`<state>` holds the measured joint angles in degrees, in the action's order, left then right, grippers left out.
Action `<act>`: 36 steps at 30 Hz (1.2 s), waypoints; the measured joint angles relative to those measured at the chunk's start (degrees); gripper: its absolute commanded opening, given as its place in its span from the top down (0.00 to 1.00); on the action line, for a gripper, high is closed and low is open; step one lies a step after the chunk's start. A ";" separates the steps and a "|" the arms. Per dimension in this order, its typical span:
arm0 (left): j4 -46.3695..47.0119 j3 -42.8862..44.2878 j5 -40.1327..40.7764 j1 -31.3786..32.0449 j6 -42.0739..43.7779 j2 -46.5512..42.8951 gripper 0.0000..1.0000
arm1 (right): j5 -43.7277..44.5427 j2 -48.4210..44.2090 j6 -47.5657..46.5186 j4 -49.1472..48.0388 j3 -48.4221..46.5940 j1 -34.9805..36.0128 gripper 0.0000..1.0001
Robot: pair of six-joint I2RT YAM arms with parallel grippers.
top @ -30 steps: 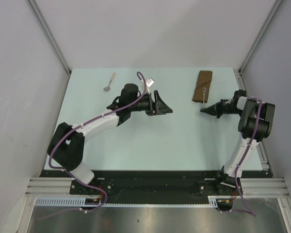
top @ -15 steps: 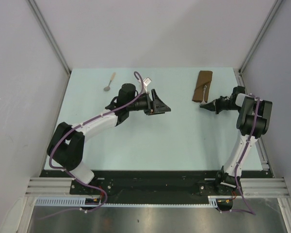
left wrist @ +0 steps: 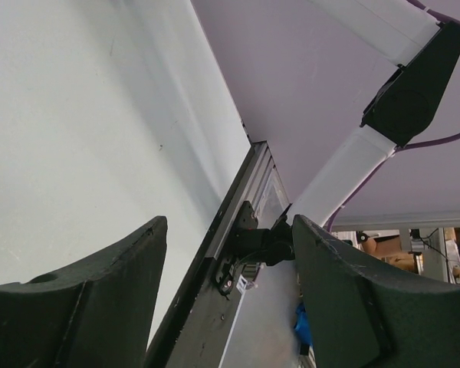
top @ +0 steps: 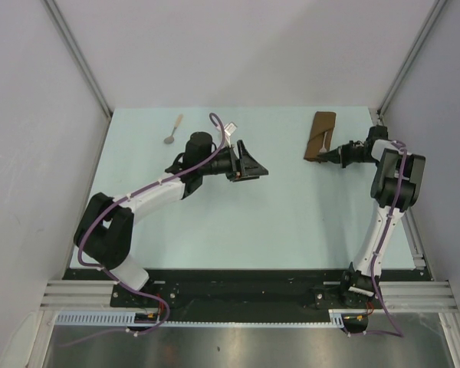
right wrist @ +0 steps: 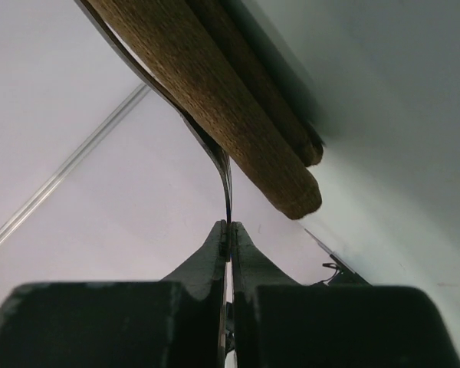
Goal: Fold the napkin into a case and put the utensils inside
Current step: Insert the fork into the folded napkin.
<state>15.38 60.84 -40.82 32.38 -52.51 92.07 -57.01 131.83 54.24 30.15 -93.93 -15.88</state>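
The napkin lies folded as a narrow brown case [top: 320, 136] at the far right of the table. In the right wrist view the case [right wrist: 215, 84] fills the upper part, and a thin grey metal utensil [right wrist: 215, 157] runs along its side. My right gripper [right wrist: 229, 228] is shut on this utensil's head end, right at the case's near end [top: 334, 157]. The second utensil [top: 172, 130], with a pale tan handle, lies at the far left. My left gripper [top: 254, 165] hovers open and empty over mid-table, with its black fingers [left wrist: 115, 261] wide apart.
An aluminium rail [top: 410, 230] borders the table's right edge next to the right arm. Grey walls close in the far and side edges. The left wrist view looks past the table edge at the right arm's base [left wrist: 253, 238].
My right gripper has moved away from me toward the case's near end, carrying the metal utensil along the case. The left gripper has drifted slightly left and stays open.
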 measured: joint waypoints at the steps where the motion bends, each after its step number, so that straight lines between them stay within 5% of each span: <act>1: -0.02 -0.09 -0.02 0.00 0.00 0.00 0.29 | 0.02 0.44 0.20 0.04 -0.66 0.00 0.97; 26: 0.00 -0.22 -0.07 -0.17 0.00 0.00 0.29 | -0.28 6.86 4.17 -4.24 -9.73 0.70 0.89; 30: 0.00 -0.26 -0.07 -0.17 0.00 0.00 0.29 | -0.44 7.34 4.52 -5.35 -10.25 0.70 0.63; 36: -0.02 -0.44 -0.09 -0.35 0.04 0.04 0.28 | -0.26 7.34 2.38 -4.17 -10.25 0.92 0.44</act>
<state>15.35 60.40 -40.91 32.03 -52.47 92.12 -57.28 139.17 56.62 25.98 -104.18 -14.96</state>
